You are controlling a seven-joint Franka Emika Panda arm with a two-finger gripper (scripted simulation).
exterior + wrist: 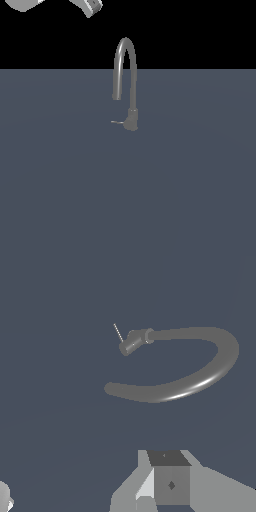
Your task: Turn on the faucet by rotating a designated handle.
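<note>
The dull-grey faucet point(131, 119) stands on the flat blue-grey surface, its arched spout point(125, 50) rising from a short cylindrical base. The thin handle point(118, 121) sticks out from the base toward the exterior view's left. In the wrist view the faucet point(200, 378) shows from above, with the handle point(118, 332) as a thin rod at the base. My gripper point(85, 478) hangs high above the faucet and apart from it. One finger point(167, 481) shows clearly and a pale piece at the frame's corner point(3, 497) looks like the other, so the jaws stand wide and empty.
The blue-grey surface point(190, 190) spreads all around the faucet. Only white-grey parts of my arm point(91, 6) show at the top edge of the exterior view, above and to the left of the spout.
</note>
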